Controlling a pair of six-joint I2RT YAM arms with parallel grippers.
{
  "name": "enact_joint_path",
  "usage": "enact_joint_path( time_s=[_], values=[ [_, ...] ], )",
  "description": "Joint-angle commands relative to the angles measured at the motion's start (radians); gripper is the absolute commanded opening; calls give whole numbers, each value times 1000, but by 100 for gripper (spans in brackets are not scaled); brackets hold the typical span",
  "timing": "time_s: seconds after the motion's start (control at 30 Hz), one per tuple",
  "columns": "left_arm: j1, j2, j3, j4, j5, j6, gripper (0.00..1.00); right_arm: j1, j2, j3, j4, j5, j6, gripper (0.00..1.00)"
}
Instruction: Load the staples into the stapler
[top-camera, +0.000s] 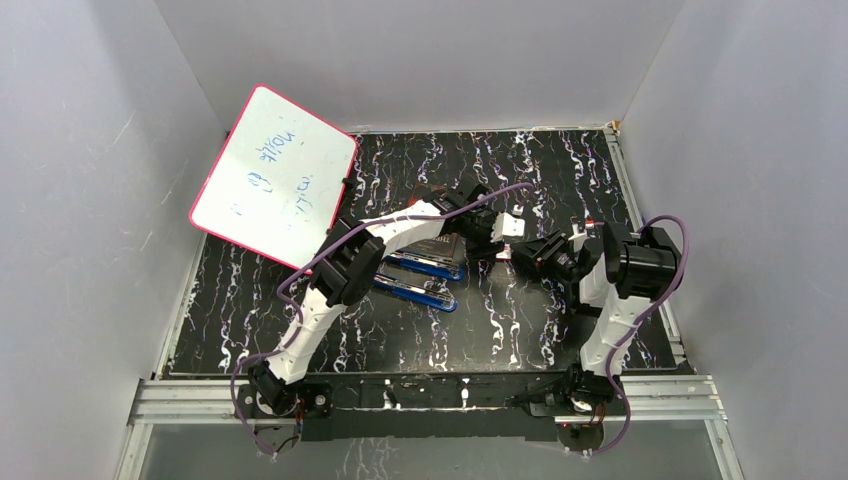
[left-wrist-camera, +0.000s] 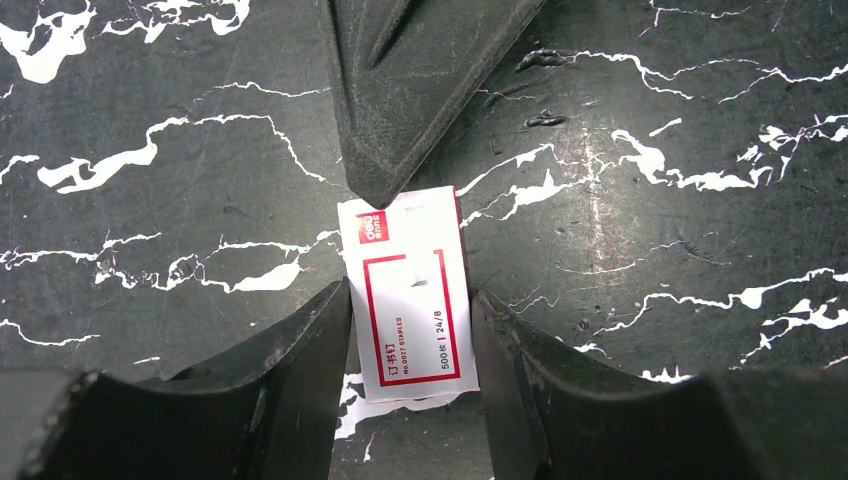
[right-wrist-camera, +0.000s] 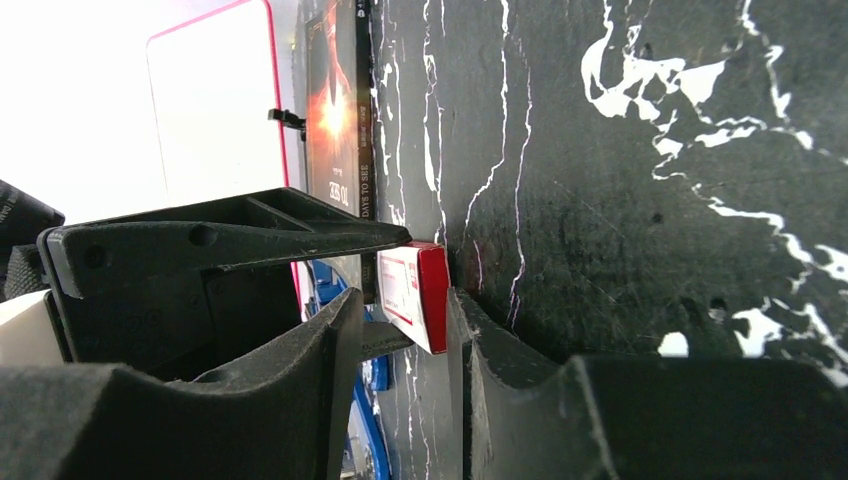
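Down near the table (top-camera: 520, 330), my left claw (left-wrist-camera: 410, 300) pinches the little box (left-wrist-camera: 400, 270) by its sides; my right claw (right-wrist-camera: 405, 297) sits around its end, but I cannot tell if it squeezes. I see no staples, and the blue stapler (top-camera: 418, 291) lies beside my left arm. A hard tug could pull the box loose or spill it.

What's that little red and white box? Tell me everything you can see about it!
The small box is flat and looks like cardboard: white face, red frame, red logo in one corner, small print, a red side. The left gripper holds it by its long edges. The right gripper straddles one end, one finger over the logo corner; whether it pinches, or whether the box rests on the table, is unclear.
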Motion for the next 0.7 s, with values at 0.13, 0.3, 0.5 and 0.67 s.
enact_joint_path(
  time_s=[0.13, 0.3, 0.5, 0.67],
  values=[
    [-1, 37, 12, -40, 22, 13, 45, -3, 76, 19, 186, -45, 75, 43],
    [-2, 42, 18, -39, 25, 13, 45, -3, 100, 22, 223, -58, 98, 42],
    [-5, 50, 27, -39, 27, 12, 45, -2, 107, 24, 227, -71, 99, 42],
    [-9, 58, 38, -39, 27, 8, 46, 0, 108, 25, 228, -81, 100, 42]
  ],
)
